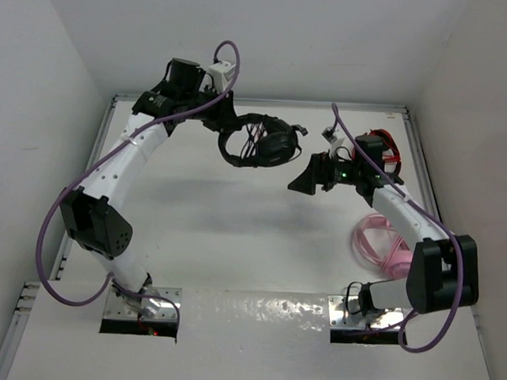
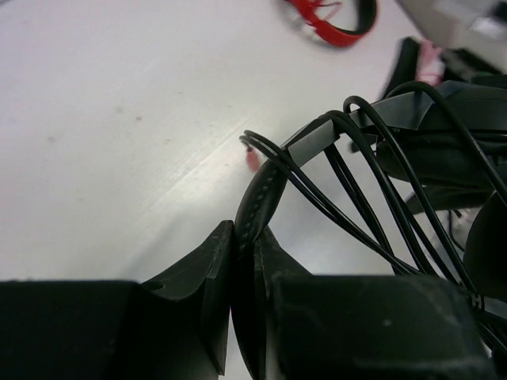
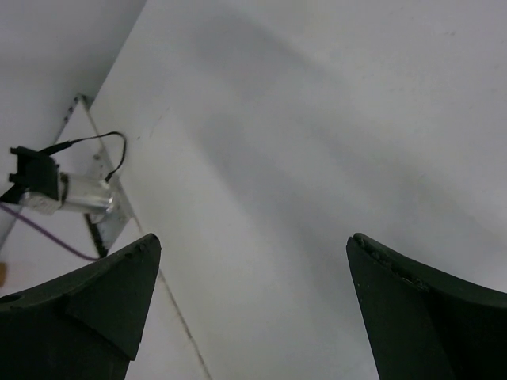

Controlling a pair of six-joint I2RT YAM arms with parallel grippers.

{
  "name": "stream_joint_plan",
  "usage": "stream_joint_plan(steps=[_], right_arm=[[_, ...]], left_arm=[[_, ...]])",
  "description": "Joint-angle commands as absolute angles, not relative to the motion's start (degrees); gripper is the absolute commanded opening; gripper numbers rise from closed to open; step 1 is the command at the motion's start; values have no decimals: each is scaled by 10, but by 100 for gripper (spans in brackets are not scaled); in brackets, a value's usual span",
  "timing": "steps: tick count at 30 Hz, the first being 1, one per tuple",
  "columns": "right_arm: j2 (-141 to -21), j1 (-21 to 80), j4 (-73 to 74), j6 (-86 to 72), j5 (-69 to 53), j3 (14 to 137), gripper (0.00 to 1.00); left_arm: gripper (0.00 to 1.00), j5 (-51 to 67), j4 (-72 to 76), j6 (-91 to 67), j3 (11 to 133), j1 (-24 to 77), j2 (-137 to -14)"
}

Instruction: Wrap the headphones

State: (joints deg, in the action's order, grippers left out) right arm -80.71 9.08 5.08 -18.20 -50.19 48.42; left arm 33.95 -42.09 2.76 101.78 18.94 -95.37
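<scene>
The black headphones (image 1: 275,146) hang above the table at the back, with the thin black cable (image 2: 372,206) looped several times across the headband (image 2: 265,190). My left gripper (image 1: 226,130) is shut on the stitched headband, which is pinched between its fingers (image 2: 245,245). My right gripper (image 1: 295,184) floats just right of the earcup, apart from the headphones. Its jaws stand wide open with nothing between them (image 3: 253,247), and its wrist view shows bare table, with a metal bracket and cables at the left.
A red headset (image 1: 383,143) lies at the back right behind the right arm, also seen as the red headset (image 2: 337,20) in the left wrist view. A pink headset (image 1: 377,242) lies beside the right arm. White walls close in the table (image 1: 235,231).
</scene>
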Motion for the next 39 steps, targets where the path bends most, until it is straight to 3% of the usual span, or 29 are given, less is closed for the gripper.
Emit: stream_joint_plan(steps=[1,9,24,31,39], right_arm=[[-785,88,99,-124,-425,502,99],[-777,88,135,-110,-363,485,99],[-757,88,159,-90,-345,449,99],[-756,89,160,-86,-343,450,99],[-758,89,161,-87,-338,453,99]], left_arm=[[0,279,-369,5,1020,157,-947],[0,61,-327,44,946,131,-928],[0,4,-198,48,801,0,-934],[0,-27,-133,27,782,-83,-966],[0,-105,-78,37,787,-108,-1034]])
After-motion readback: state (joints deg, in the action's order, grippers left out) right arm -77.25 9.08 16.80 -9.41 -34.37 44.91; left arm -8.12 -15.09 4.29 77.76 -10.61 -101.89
